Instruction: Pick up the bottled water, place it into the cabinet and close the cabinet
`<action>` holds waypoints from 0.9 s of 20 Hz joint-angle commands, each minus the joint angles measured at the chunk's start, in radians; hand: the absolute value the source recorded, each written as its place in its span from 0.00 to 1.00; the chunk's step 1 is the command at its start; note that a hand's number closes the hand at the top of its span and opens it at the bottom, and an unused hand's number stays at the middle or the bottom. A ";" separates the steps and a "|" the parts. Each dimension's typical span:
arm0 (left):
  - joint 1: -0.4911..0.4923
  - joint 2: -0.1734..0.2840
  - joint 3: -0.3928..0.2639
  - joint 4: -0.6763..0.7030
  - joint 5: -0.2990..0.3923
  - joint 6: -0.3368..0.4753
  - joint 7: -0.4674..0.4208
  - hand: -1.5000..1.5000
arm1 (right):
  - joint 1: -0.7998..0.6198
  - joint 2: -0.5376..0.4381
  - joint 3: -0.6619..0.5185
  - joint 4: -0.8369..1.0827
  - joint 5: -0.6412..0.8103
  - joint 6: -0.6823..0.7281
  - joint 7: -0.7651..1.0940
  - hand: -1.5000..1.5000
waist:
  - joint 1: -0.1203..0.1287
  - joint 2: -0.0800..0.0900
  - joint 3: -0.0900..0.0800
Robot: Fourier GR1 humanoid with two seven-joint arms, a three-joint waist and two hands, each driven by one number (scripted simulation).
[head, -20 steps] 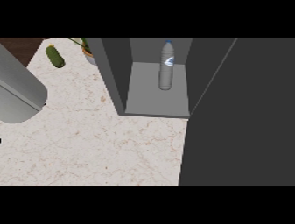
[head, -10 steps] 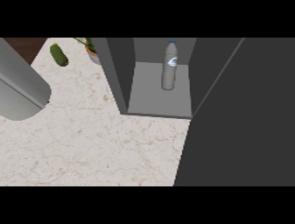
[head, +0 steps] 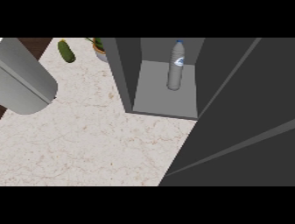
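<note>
The bottled water stands upright inside the cabinet, on its pale grey floor around the middle. Its clear body is topped by a blue cap, and a small blue and white label wraps the upper part. The bottle touches nothing but the cabinet floor, with bare floor around it on the left and near sides.

The cabinet is open. Its dark grey left wall rises at the left of the opening, and a large dark grey door panel fills the right side of the view, running from the far right down to the near edge and covering much of the worktop there.

The worktop is light marbled stone, spreading across the near left of the view. A large grey rounded object stands at the far left, by the worktop's left edge. Neither hand appears anywhere, so the state of the fingers cannot be told.

At the far left of the worktop lies a green cucumber. Just right of it, beside the cabinet's left wall, sits a potted plant, only partly visible.
</note>
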 commanded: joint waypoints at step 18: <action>0.225 -0.012 0.246 0.120 0.048 -0.311 -0.077 0.00 | -0.842 0.220 0.076 0.672 -0.347 -0.253 0.119 1.00 | -0.034 0.028 0.019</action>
